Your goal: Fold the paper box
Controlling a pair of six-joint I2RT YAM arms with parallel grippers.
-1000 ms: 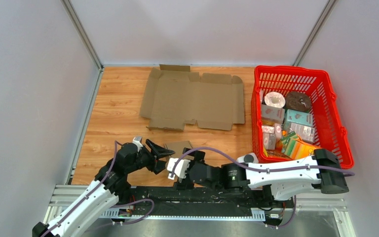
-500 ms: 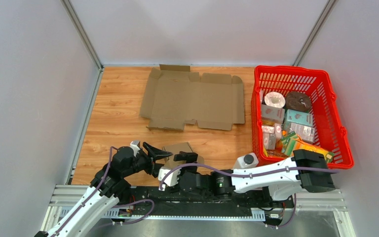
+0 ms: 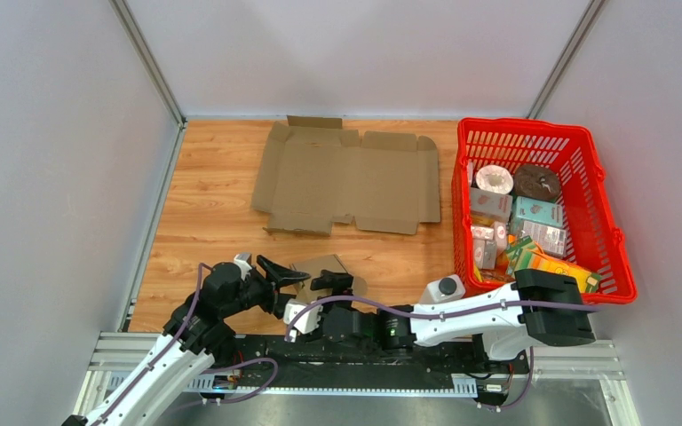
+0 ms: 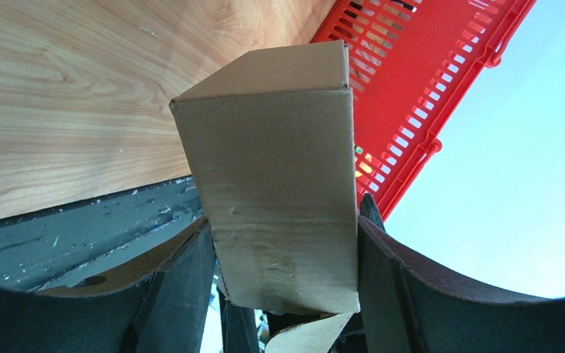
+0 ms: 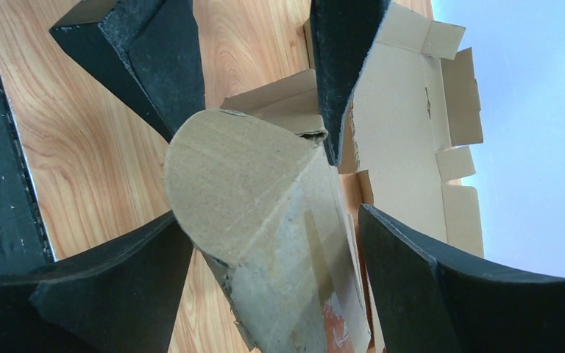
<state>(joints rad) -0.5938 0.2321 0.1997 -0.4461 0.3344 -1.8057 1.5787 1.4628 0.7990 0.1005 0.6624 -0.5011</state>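
Paper box (image 4: pixel 272 184) is pinched btwn the fingers of the left gripper (image 4: pixel 285 213), both pads flat on its side walls, one end sticking out past the tips. From the opposite side the right gripper (image 5: pixel 268 213) has its fingers spread either side of the box's rounded flap (image 5: pixel 228 169). One finger seems to touch the card, but I can't tell from this angle whether it's actually gripping.

Box is held up over the near edge of the table (image 3: pixel 204 222), left of centre, just beyond the arm bases.

Step in hand, prob.: tucking that flap shut. To do it well, the left side should hold firm w/o crushing the walls. The right fingers should push the flap along its crease, not across it, and slowly, since thin card buckles.

Farther out, a flat cardboard blank (image 3: pixel 346 177) lies at the far side. A red basket (image 3: pixel 524 133) w/ small packs sits to the right, well apart.
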